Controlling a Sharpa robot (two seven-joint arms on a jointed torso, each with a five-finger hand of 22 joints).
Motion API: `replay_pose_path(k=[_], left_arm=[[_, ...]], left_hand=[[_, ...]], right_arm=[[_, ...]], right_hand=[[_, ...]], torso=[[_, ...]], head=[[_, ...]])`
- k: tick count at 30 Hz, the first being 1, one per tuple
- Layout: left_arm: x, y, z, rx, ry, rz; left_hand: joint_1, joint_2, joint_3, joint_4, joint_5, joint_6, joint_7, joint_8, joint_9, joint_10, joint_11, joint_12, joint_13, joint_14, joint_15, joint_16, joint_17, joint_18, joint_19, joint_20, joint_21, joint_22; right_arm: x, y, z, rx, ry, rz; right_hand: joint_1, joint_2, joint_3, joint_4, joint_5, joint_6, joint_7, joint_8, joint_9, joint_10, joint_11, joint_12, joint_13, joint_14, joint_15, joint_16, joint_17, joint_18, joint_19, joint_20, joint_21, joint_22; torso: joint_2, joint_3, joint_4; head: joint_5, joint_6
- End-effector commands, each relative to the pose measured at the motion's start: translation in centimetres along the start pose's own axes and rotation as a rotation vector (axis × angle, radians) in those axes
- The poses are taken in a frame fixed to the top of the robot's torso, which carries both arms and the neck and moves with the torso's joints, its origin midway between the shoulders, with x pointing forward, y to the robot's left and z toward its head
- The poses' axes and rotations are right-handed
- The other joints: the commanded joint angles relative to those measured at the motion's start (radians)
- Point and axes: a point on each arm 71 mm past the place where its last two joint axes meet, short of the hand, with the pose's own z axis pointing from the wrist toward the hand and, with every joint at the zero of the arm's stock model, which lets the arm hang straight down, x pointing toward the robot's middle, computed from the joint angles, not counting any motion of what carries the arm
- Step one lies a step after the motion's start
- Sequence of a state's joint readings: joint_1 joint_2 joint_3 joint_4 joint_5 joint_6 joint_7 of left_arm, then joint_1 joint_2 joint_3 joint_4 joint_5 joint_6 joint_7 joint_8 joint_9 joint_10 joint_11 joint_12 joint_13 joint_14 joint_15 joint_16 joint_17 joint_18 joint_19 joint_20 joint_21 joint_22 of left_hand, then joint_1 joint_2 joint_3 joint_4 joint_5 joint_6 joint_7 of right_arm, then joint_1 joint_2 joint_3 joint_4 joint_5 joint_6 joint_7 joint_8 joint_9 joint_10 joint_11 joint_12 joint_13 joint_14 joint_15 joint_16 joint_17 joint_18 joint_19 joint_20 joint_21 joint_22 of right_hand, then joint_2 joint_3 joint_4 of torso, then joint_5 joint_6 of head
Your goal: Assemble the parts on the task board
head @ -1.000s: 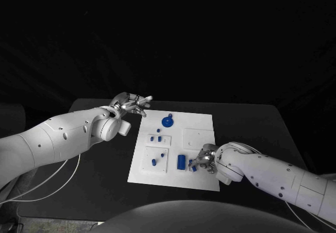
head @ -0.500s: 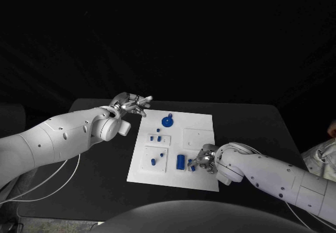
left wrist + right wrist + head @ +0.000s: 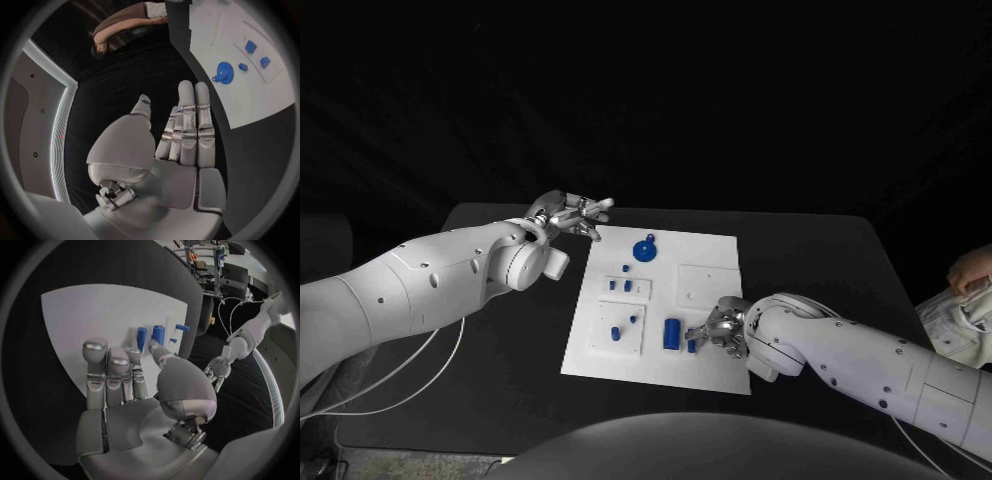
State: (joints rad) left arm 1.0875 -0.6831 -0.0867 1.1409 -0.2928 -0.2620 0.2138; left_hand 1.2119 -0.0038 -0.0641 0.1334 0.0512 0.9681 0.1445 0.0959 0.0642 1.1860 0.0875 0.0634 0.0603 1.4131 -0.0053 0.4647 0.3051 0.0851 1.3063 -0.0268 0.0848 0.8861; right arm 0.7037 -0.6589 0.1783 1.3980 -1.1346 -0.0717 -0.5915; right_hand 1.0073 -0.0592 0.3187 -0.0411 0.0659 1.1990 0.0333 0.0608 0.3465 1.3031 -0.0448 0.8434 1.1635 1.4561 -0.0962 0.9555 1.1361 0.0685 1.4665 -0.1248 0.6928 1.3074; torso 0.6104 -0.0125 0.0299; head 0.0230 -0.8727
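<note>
My right hand (image 3: 723, 332) is open and holds nothing, just beside the blue cylinder part (image 3: 674, 333) on the white task board (image 3: 711, 255).

From my remote station, the head camera looks steeply down from above the black table (image 3: 819, 250), far enough back to take in the whole task board (image 3: 661, 310) and both arms. The left wrist camera sits close behind the left hand (image 3: 181, 145), facing along its fingers across the table toward the board's far end (image 3: 250, 65). The right wrist camera sits close behind the right hand (image 3: 125, 385), facing over the board (image 3: 94, 320) toward the left hand (image 3: 219, 369). All three views share the board and its blue parts (image 3: 672, 333).
</note>
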Motion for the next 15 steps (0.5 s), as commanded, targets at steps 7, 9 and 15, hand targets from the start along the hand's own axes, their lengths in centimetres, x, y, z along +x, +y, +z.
replay_pose_path(k=[7, 9, 15], left_arm=[[0.12, -0.15, 0.04, 0.006, 0.012, 0.003], [0.11, -0.15, 0.03, 0.006, 0.012, 0.003], [0.08, -0.14, 0.02, 0.005, 0.011, 0.005]], left_hand=[[0.001, 0.011, -0.005, 0.004, -0.002, -0.007, -0.002, 0.002, 0.0, -0.005, 0.001, 0.0, 0.002, 0.004, 0.005, 0.005, 0.001, -0.012, 0.003, 0.005, 0.005, -0.001], [0.001, 0.011, -0.005, 0.004, -0.002, -0.007, -0.002, 0.002, 0.0, -0.005, 0.001, 0.0, 0.002, 0.004, 0.005, 0.005, 0.001, -0.012, 0.003, 0.005, 0.005, -0.001], [0.003, 0.012, -0.006, 0.003, -0.002, -0.007, -0.002, 0.002, 0.0, -0.005, 0.001, 0.0, 0.002, 0.004, 0.005, 0.005, 0.001, -0.012, 0.003, 0.005, 0.005, -0.001]], right_arm=[[0.19, 0.28, -0.32, -0.028, 0.016, -0.005], [0.18, 0.26, -0.39, -0.029, 0.017, -0.007], [0.2, 0.12, -0.51, -0.028, 0.025, -0.029]], right_hand=[[-0.01, -0.013, 0.012, 0.012, -0.005, 0.007, -0.002, 0.003, 0.002, 0.003, 0.001, 0.006, 0.0, 0.008, 0.0, -0.004, 0.002, -0.01, 0.055, 0.006, -0.002, 0.06], [-0.001, -0.014, 0.016, 0.006, -0.004, 0.008, -0.002, 0.003, 0.002, 0.003, 0.001, 0.006, 0.0, 0.008, 0.0, -0.005, 0.002, -0.01, 0.055, 0.006, -0.002, 0.061], [0.076, 0.011, -0.03, -0.078, 0.023, 0.015, -0.005, 0.003, 0.006, 0.004, -0.002, 0.009, 0.002, 0.009, -0.001, -0.004, 0.002, -0.012, 0.054, 0.006, 0.0, 0.061]], torso=[[0.0, -0.0005, 0.0003], [0.0, -0.0005, 0.0004], [0.0, -0.0004, 0.0007]], head=[[-0.002, 0.0], [-0.001, 0.0], [-0.001, 0.0]])
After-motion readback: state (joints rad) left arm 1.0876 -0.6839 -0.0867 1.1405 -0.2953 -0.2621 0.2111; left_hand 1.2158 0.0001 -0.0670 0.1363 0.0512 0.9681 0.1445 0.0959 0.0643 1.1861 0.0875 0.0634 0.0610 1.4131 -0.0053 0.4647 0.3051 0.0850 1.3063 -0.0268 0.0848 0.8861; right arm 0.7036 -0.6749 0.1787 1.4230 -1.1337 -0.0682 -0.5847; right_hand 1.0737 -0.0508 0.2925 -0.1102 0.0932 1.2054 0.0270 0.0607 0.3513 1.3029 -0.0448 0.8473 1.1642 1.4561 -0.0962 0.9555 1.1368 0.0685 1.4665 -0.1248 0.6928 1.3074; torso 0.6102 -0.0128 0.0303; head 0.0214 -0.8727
